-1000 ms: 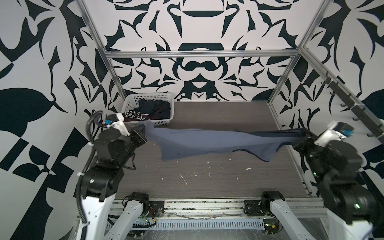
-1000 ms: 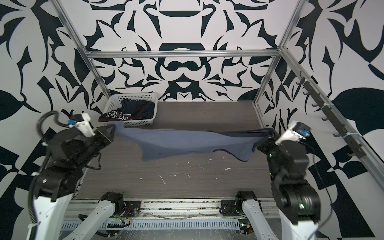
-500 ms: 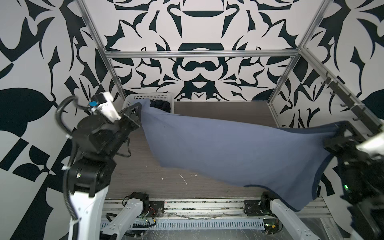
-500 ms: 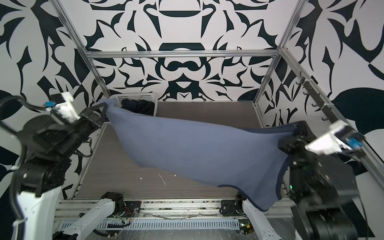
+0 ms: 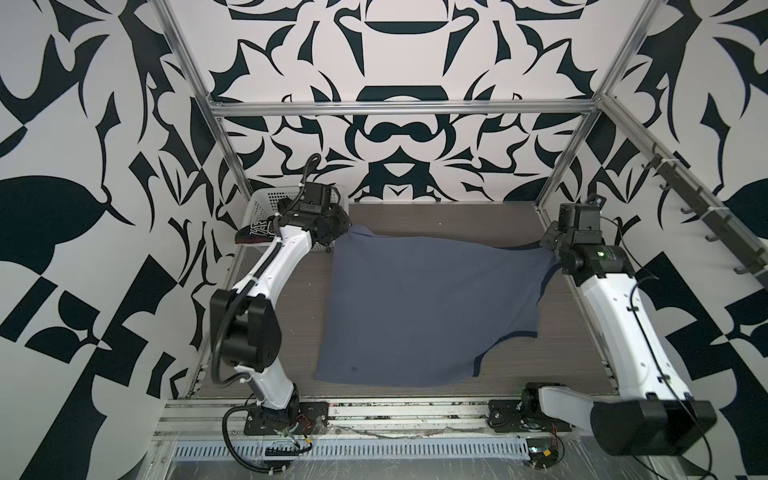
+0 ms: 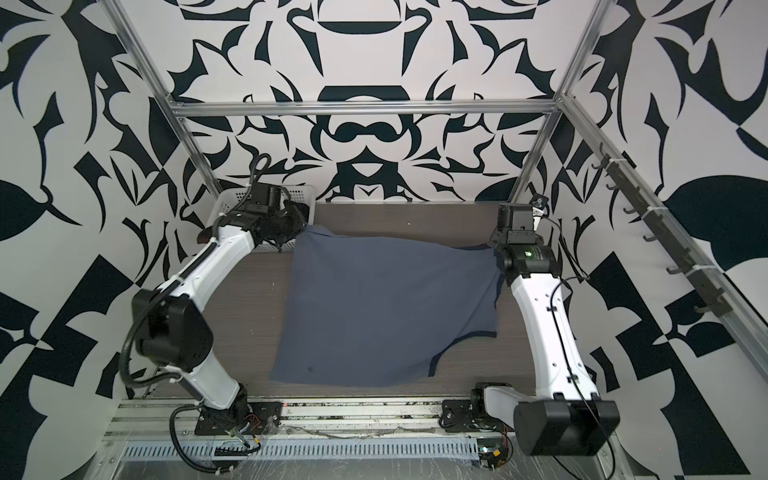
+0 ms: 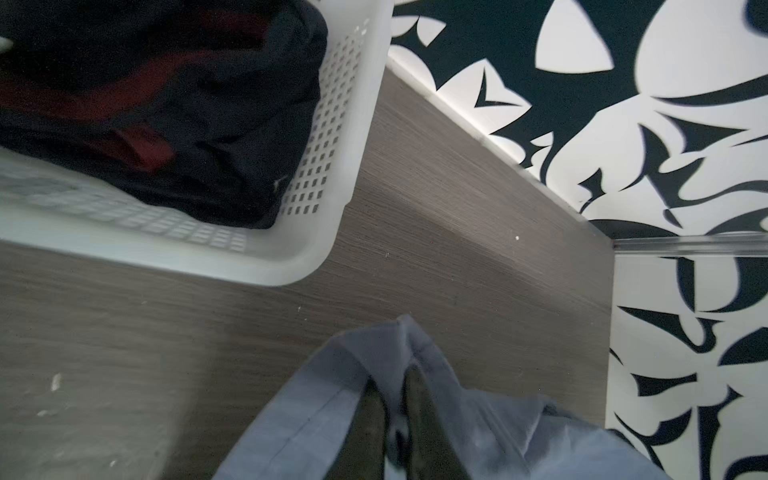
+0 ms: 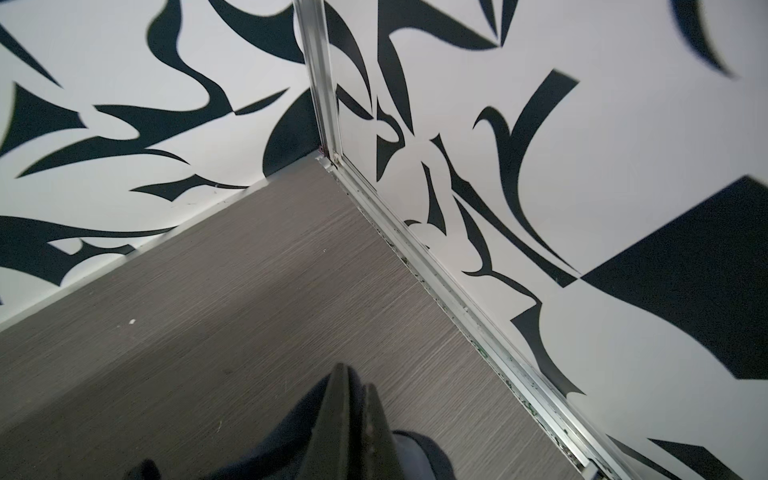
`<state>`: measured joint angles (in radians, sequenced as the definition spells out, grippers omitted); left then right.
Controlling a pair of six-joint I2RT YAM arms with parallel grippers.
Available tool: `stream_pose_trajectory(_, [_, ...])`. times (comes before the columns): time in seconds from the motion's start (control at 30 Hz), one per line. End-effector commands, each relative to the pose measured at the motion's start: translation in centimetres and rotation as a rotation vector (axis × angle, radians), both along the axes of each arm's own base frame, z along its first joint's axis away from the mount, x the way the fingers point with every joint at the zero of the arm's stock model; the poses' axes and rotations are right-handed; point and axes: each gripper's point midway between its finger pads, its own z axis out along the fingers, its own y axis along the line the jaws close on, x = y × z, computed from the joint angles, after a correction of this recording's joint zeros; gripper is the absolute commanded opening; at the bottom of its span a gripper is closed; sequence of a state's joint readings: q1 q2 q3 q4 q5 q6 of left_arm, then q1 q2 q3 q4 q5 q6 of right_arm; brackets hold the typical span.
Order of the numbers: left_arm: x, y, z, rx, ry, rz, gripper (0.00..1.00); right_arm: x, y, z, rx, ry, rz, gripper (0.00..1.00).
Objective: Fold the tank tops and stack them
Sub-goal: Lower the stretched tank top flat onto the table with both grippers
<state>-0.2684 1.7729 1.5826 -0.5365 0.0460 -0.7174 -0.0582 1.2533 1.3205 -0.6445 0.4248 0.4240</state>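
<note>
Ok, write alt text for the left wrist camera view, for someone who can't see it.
The hemmed corner of a grey-blue tank top bunches around two dark fingers over a wood-grain table. A white perforated basket nearby holds a crumpled dark navy top with red trim.

You get bright, even light and sharp detail in both top views, with only soft shadows. Both wrist views smear slightly; the white perforated plastic basket [image 7: 336, 137] near the lens looks blurred.

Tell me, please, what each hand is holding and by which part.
The left hand pinches the grey-blue tank top by a hem corner; the right hand pinches its navy-trimmed strap end.
</note>
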Motion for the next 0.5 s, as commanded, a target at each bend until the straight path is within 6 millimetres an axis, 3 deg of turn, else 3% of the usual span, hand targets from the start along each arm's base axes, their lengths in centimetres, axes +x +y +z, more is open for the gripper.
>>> stream_pose_trajectory(0.0, [3.7, -0.5, 0.2, 0.038, -0.016, 0.023, 0.49, 4.5, -1.6, -1.5, 0.089, -0.039, -0.006, 0.5])
stream_pose_trajectory(0.1, [4.8, -0.6, 0.4, 0.14, 0.048, 0.013, 0.68, 5.9, -2.7, -3.6, 0.175, 0.069, -0.004, 0.65])
stream_pose_trajectory(0.2, [3.3, -0.5, 2.2, 0.274, 0.036, 0.013, 0.83, 5.9, -1.8, -4.1, 0.215, 0.099, 0.034, 0.71])
stream_pose_trajectory(0.3, [0.0, -1.2, 2.4, 0.307, 0.039, -0.023, 0.84, 4.5, -0.1, -4.8, 0.287, 0.096, 0.083, 0.71])
stream_pose_trajectory(0.47, [-8.5, 0.2, -1.3, 0.344, 0.113, -0.021, 0.84, 0.3, 4.4, -8.7, 0.483, 0.124, 0.186, 0.72])
